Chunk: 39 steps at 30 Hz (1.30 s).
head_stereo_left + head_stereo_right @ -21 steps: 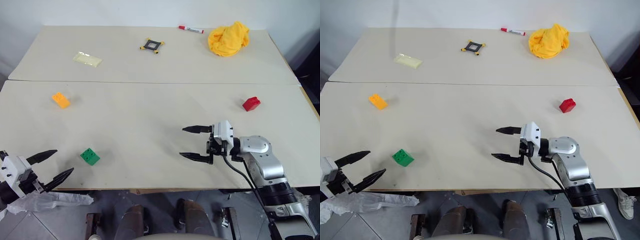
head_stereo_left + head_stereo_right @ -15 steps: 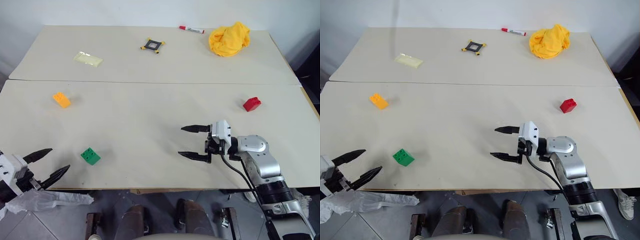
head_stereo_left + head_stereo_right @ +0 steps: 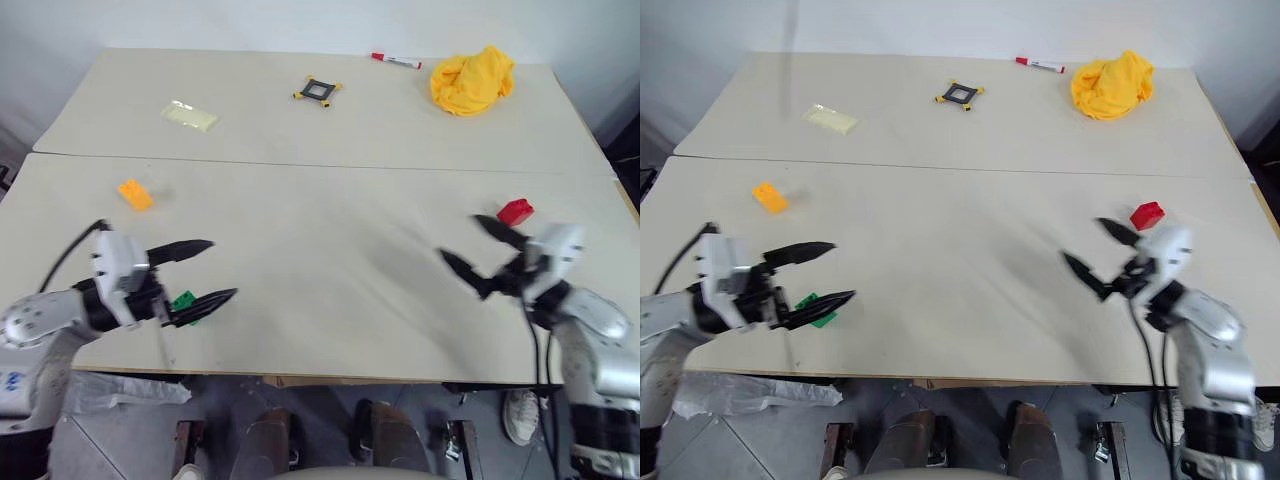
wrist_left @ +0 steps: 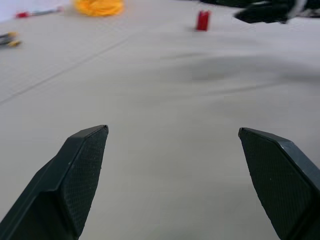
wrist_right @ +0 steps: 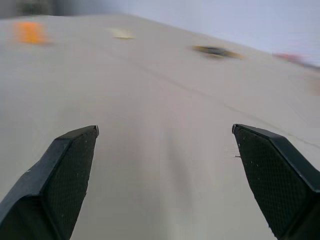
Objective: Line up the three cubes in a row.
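Three small studded bricks, lying well apart on the table. Orange-yellow brick [image 3: 135,194] at about nine o'clock, red brick [image 3: 516,212] at three o'clock. Green brick [image 3: 183,302] at seven o'clock near the front edge, partly hidden.

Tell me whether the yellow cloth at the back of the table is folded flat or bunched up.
Bunched up. The yellow cloth sits as a rumpled heap with creases, near the far right corner of the table.

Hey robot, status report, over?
Left gripper and right gripper open, empty. Red cube, green cube, orange cube scattered. Nothing between.
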Each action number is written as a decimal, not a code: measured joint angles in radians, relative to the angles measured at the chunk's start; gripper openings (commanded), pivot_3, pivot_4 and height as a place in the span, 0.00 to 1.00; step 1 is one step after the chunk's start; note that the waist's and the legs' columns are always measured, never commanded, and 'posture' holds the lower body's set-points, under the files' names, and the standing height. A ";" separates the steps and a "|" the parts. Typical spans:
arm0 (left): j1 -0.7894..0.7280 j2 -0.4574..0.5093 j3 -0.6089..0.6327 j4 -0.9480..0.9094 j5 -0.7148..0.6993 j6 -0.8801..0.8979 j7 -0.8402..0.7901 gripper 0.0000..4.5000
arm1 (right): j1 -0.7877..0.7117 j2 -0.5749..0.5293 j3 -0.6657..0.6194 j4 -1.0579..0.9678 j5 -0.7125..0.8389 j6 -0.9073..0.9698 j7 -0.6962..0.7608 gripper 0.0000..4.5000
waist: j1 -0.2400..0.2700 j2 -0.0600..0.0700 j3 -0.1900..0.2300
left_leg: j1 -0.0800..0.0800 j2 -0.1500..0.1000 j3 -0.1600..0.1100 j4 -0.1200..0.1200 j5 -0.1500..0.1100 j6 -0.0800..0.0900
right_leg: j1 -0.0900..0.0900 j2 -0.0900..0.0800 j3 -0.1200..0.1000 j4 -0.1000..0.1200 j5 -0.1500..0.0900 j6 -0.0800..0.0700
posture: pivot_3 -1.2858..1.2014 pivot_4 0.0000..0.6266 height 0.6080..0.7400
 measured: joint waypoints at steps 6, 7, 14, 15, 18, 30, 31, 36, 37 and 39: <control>-0.094 -0.048 -0.129 0.053 0.083 -0.025 -0.013 0.99 | 0.044 0.002 -0.098 0.182 -0.042 -0.058 -0.126 1.00 | -0.018 0.001 0.000 | 0.003 0.002 0.006 -0.003 0.002 -0.002 | -0.001 0.002 0.004 0.000 0.000 0.000 | 0.52 0.24 1.00; -0.103 -0.056 -0.138 0.056 0.088 -0.031 -0.016 0.99 | 0.032 0.002 -0.097 0.201 -0.050 -0.055 -0.141 1.00 | -0.022 0.002 0.000 | 0.003 0.002 0.006 -0.003 0.002 -0.002 | -0.001 0.002 0.004 0.000 0.000 0.000 | 0.52 0.24 1.00; -0.137 -0.067 -0.155 0.087 0.099 -0.042 -0.053 0.99 | -0.212 -0.137 -0.015 0.214 -0.057 0.175 -0.168 1.00 | -0.029 0.005 0.002 | 0.009 0.004 0.011 -0.004 0.003 -0.002 | -0.002 0.002 0.011 0.004 0.000 0.000 | 0.52 0.24 1.00; -0.134 -0.067 -0.154 0.089 0.099 -0.044 -0.058 0.99 | -0.252 -0.166 0.007 0.219 -0.060 0.227 -0.166 1.00 | -0.027 0.005 0.002 | 0.009 0.004 0.011 -0.004 0.003 -0.002 | -0.001 0.002 0.011 0.004 0.000 -0.001 | 0.52 0.24 1.00; -0.132 -0.069 -0.154 0.088 0.100 -0.055 -0.074 0.99 | -0.346 -0.211 0.081 0.264 -0.080 0.349 -0.159 1.00 | -0.018 0.005 0.002 | 0.008 0.003 0.011 -0.003 0.003 -0.002 | -0.001 0.001 0.011 0.004 0.000 0.000 | 0.52 0.24 1.00; -0.092 -0.070 -0.163 0.069 0.106 -0.075 -0.094 0.99 | -0.661 -0.234 0.286 0.736 -0.286 0.309 -0.126 1.00 | -0.008 0.005 0.002 | 0.007 0.002 0.011 -0.003 0.003 -0.001 | -0.002 0.001 0.011 0.004 0.000 0.000 | 0.52 0.24 1.00; -0.087 -0.070 -0.163 0.067 0.106 -0.075 -0.093 0.99 | -0.671 -0.232 0.292 0.764 -0.294 0.296 -0.122 1.00 | -0.008 0.005 0.002 | 0.007 0.002 0.011 -0.003 0.003 -0.001 | -0.002 0.001 0.011 0.004 0.000 0.000 | 0.52 0.24 1.00; -0.085 -0.067 -0.158 0.043 0.106 -0.075 -0.092 0.99 | -0.714 -0.219 0.307 0.892 -0.323 0.239 -0.098 1.00 | -0.008 0.005 0.002 | 0.007 0.002 0.011 -0.003 0.003 -0.001 | -0.002 0.001 0.010 0.003 0.000 0.000 | 0.52 0.24 1.00; -0.085 -0.066 -0.155 0.043 0.106 -0.074 -0.092 1.00 | -0.721 -0.219 0.308 0.910 -0.328 0.226 -0.095 0.96 | -0.009 0.005 0.002 | 0.007 0.002 0.011 -0.003 0.003 -0.001 | -0.002 0.001 0.010 0.003 0.000 0.000 | 0.52 0.24 1.00; -0.085 -0.064 -0.150 0.043 0.106 -0.073 -0.092 1.00 | -0.735 -0.219 0.309 0.944 -0.335 0.208 -0.089 0.87 | -0.010 0.005 0.002 | 0.007 0.002 0.011 -0.003 0.003 -0.001 | -0.002 0.001 0.010 0.003 0.000 0.000 | 0.52 0.24 1.00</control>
